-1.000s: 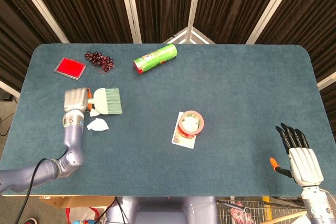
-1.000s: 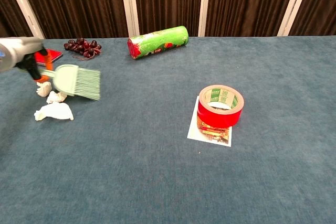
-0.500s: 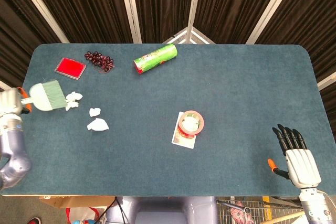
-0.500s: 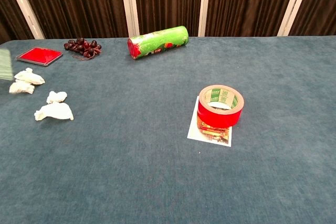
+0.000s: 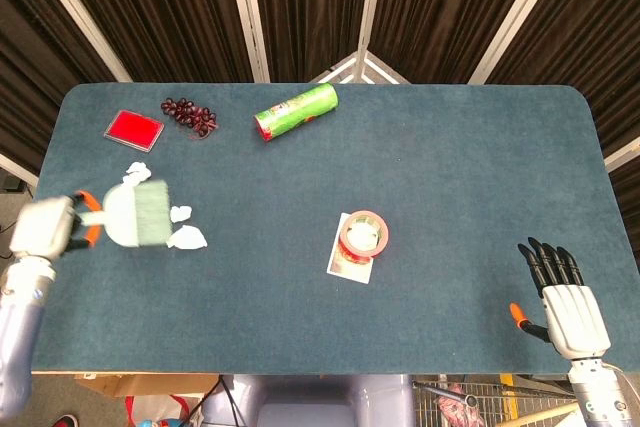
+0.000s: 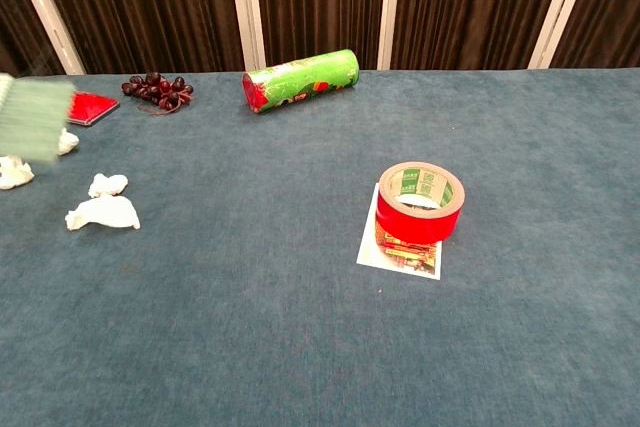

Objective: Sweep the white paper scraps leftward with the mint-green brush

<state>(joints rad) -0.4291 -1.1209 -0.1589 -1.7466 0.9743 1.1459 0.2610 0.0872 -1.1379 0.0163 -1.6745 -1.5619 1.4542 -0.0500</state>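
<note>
At the table's left edge: left hand [image 5: 42, 227] grips the brush [image 5: 138, 215] by its handle; the mint-green bristles are blurred and point right, over the scraps [image 5: 187, 238].
Brush height: in the chest view the bristles show well above the cloth, so the brush looks lifted, not touching the table [image 5: 450, 147].
Scraps, count: four white pieces visible. From the left in the chest view, one at the frame edge, one half hidden behind the bristles, then a small one with a larger one just beside it.
Scrap position: all on the left part of the table, the two rightmost just right of the bristles.
Risk, missed pass: if the brush comes down left of the two rightmost scraps, a leftward stroke would likely leave them where they lie.
Risk, scatter: the scraps look light and crumpled; a fast stroke could flick them apart or off the near edge instead of herding them.
Risk, red card [image 5: 133, 129] and grapes [image 5: 189, 115]: both sit near the top scrap; a wide swing may knock them.
Other things, count: one red card, one bunch of grapes, one green can [image 5: 295, 111] lying on its side, one red tape roll [image 5: 364, 234] resting on one paper card [image 5: 342, 265].
Right hand [image 5: 568, 299]: at the near right corner, fingers straight and slightly spread, holding nothing, well apart from everything.
</note>
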